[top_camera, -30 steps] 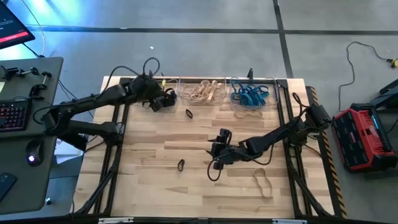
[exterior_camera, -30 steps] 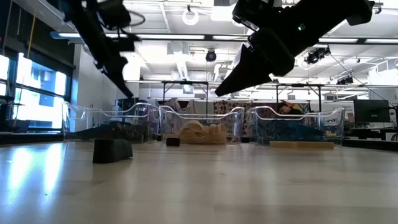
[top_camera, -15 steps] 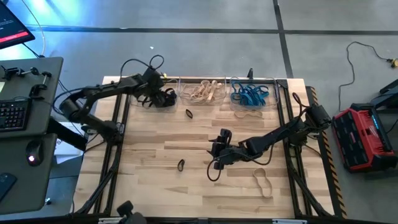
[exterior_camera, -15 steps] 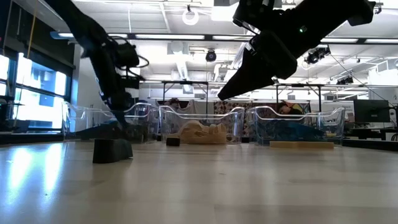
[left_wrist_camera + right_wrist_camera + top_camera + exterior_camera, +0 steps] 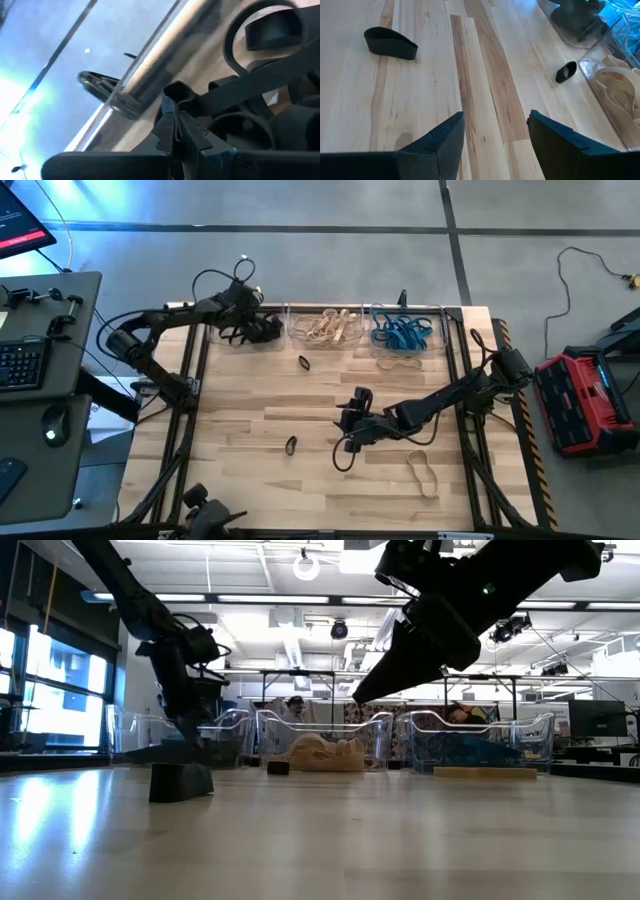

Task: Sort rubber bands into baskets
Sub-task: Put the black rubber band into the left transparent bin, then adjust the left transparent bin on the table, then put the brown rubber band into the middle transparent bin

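Rubber bands are sorted by colour into three clear baskets along the table's far edge: black ones in the left basket (image 5: 262, 330), tan ones in the middle basket (image 5: 328, 311) and blue ones in the right basket (image 5: 432, 319). Starting at the left, the left gripper (image 5: 262, 331) sits inside the left basket, clenched on a black band (image 5: 240, 37), so lifting away without releasing could drag the band back out or snag others. Toward the middle, two black bands lie loose on the wood, one just in front of the baskets (image 5: 304, 362) and one nearer (image 5: 291, 445). Farther right, the right gripper (image 5: 349, 423) hovers released over bare table, beside a thin dark band (image 5: 345, 456). At the near right lies a tan band (image 5: 421, 473), and flat floppy loops could slip from a pinch.
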Controlling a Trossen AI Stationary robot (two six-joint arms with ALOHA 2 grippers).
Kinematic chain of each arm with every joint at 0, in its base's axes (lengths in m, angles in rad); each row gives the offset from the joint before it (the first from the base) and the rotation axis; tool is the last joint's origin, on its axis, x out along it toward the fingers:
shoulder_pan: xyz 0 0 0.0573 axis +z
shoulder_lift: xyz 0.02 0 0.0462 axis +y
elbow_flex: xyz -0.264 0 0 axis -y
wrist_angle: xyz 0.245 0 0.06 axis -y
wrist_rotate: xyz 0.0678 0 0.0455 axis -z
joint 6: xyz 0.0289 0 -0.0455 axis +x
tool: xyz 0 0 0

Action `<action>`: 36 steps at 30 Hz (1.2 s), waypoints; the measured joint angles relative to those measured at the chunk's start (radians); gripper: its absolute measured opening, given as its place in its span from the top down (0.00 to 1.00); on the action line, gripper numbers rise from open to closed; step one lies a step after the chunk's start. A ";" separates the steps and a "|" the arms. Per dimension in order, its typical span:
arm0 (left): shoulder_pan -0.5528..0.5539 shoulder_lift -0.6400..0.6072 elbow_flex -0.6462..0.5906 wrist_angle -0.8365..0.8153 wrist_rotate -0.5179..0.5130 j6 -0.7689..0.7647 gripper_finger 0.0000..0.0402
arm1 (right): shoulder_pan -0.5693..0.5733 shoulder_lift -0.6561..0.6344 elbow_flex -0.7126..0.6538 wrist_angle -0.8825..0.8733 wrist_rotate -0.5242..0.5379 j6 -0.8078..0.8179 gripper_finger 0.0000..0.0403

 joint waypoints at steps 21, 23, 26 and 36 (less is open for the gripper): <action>-0.033 -0.135 0.001 -0.008 -0.040 0.034 0.73 | -0.027 0.000 0.000 -0.007 -0.041 0.023 0.48; -0.042 -0.188 0.001 -0.048 -0.040 0.025 0.71 | -0.027 0.000 0.000 -0.007 -0.041 0.023 0.48; -0.075 -0.276 0.001 -0.125 -0.041 -0.004 0.71 | -0.027 0.000 0.000 -0.007 -0.041 0.023 0.48; -0.306 -0.463 0.002 -0.545 0.068 -0.255 0.94 | -0.027 0.000 0.000 -0.010 -0.042 0.009 0.62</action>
